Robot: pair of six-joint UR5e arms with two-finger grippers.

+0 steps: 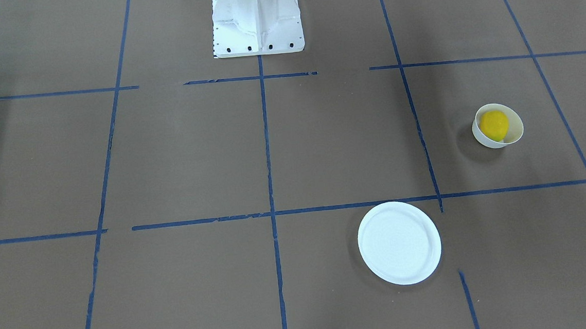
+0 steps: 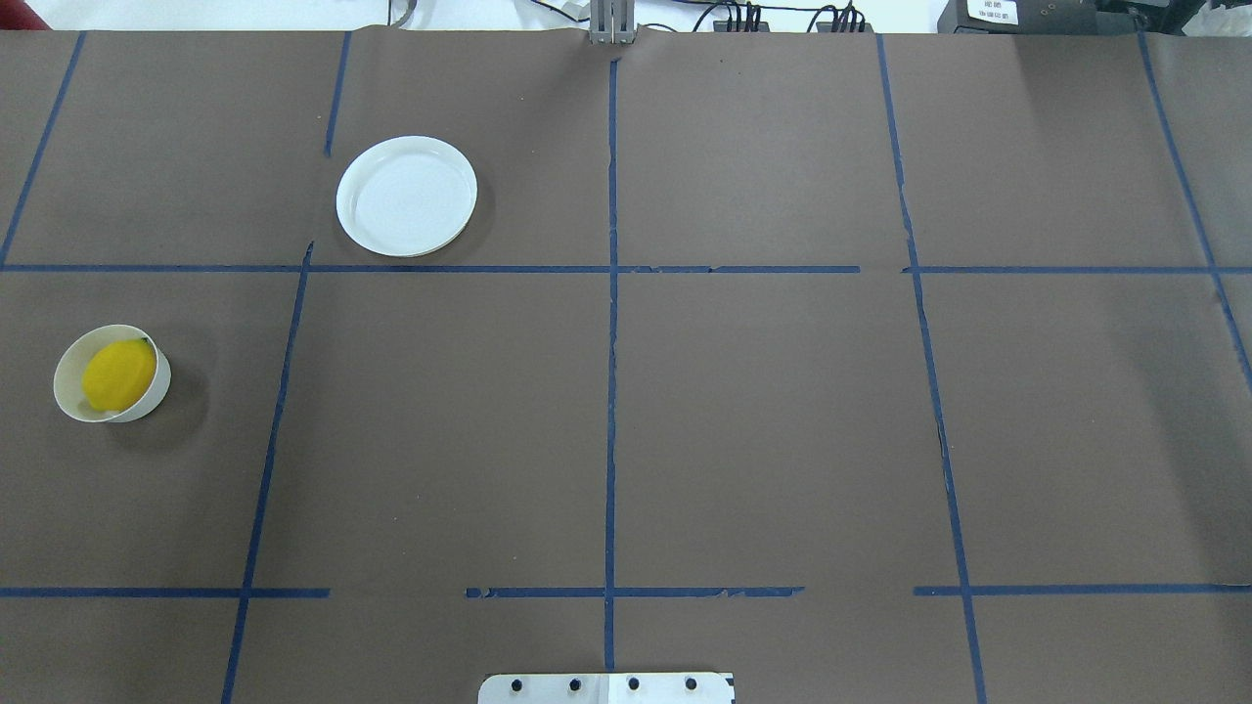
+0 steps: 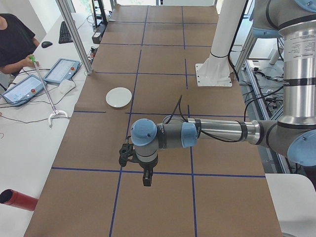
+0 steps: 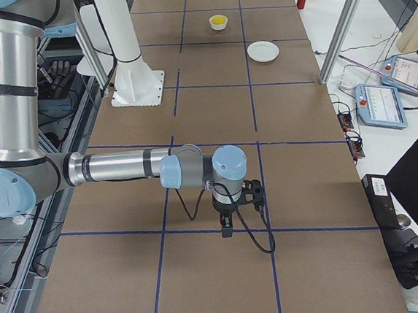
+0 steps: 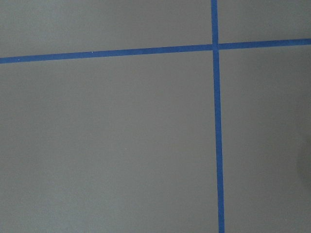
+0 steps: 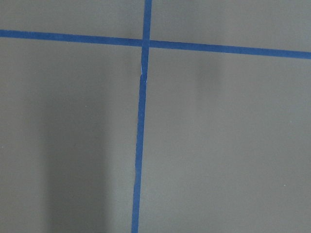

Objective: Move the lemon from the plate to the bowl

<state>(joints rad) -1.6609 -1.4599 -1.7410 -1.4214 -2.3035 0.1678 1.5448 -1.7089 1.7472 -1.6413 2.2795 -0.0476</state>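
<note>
The yellow lemon [image 1: 494, 124] lies inside the small off-white bowl [image 1: 516, 132], which stands upright; the lemon [image 2: 117, 374] and the bowl [image 2: 67, 393] also show at the overhead view's left. The flat white plate [image 1: 399, 243] is empty, and in the overhead view it [image 2: 406, 196] sits farther back. My left gripper [image 3: 146, 181] shows only in the exterior left view, pointing down over the brown table. My right gripper [image 4: 226, 232] shows only in the exterior right view, also pointing down. I cannot tell whether either is open or shut. Both are far from the bowl and plate.
The white robot pedestal [image 1: 256, 20] stands at the table's near edge. Blue tape lines [image 2: 611, 391] grid the brown table. An operator [image 3: 15, 42] holds a long stick [image 3: 44, 86] beside tablets on the side desk. A red cylinder [image 3: 15, 200] lies there too.
</note>
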